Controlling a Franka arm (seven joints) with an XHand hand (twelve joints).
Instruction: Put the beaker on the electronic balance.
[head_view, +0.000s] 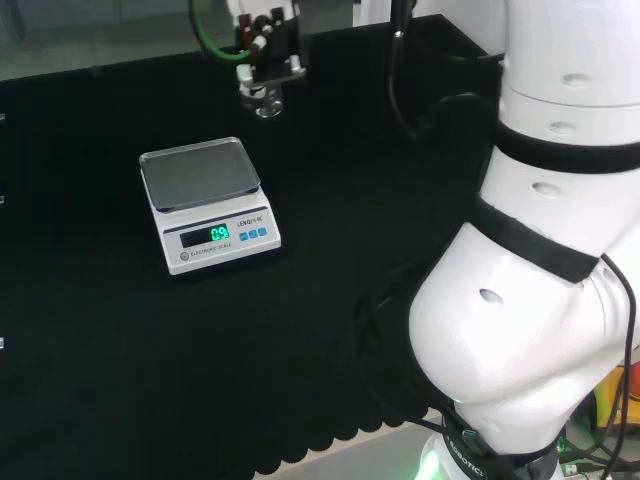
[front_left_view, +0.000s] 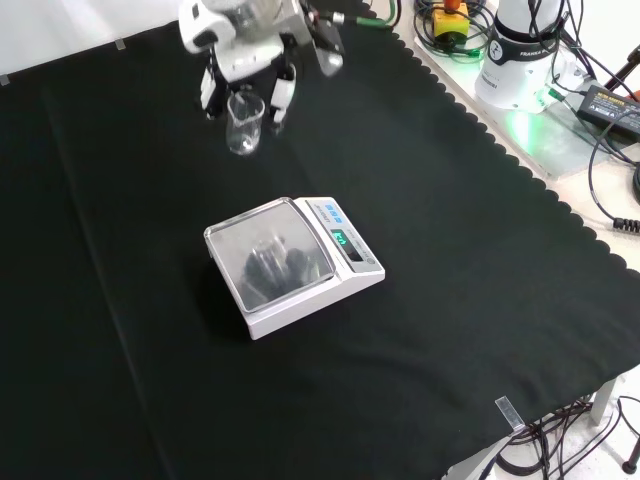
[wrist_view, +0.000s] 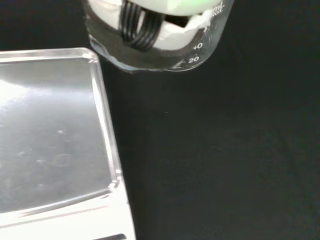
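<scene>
Transport is under way: the beaker (front_left_view: 244, 125), apparently pinched by the hand (front_left_view: 238, 52) and carried above the counter (front_left_view: 480, 300), must be brought over the balance (front_left_view: 292, 265) pan and lowered.

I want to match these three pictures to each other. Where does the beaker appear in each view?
Head view: the beaker hangs in the hand at top centre, beyond the electronic balance.
Front view: the beaker is at upper left, above the balance.
Wrist view: the beaker is close up, beside the balance's pan.
Shared landmark: the balance.
</scene>
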